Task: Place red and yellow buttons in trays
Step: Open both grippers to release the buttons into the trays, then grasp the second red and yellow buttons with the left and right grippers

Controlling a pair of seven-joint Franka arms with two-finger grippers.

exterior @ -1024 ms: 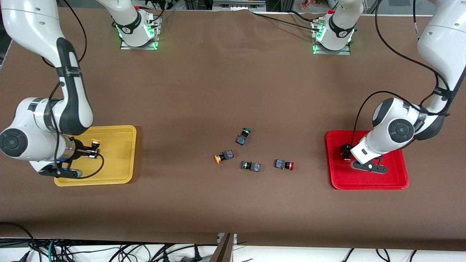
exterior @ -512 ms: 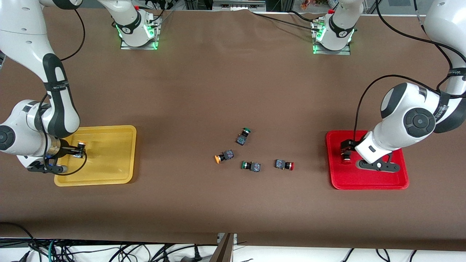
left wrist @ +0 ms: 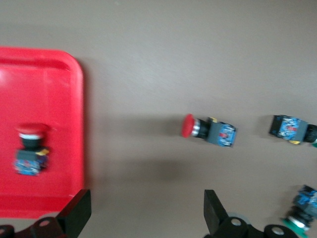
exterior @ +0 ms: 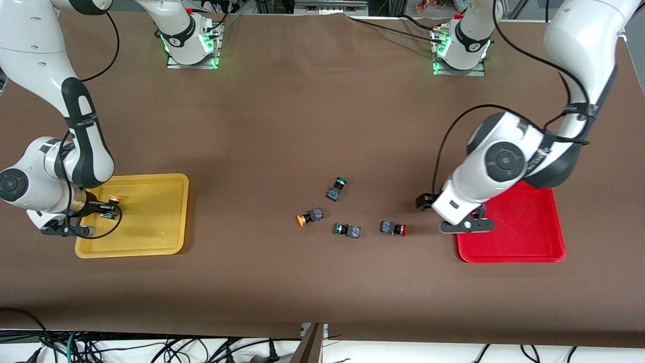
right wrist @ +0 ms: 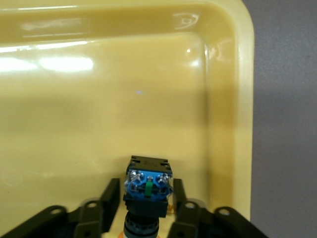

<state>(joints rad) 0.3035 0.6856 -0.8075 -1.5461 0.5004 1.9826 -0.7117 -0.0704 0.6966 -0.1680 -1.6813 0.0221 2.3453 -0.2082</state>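
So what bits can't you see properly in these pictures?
Red button in the red tray: mostly hidden by the left arm in the front view; only the left wrist view shows it.
Yellow button in the right hand: its cap is cut off by the right wrist view's edge.
One green button: blurred and cut by the left wrist view's edge.
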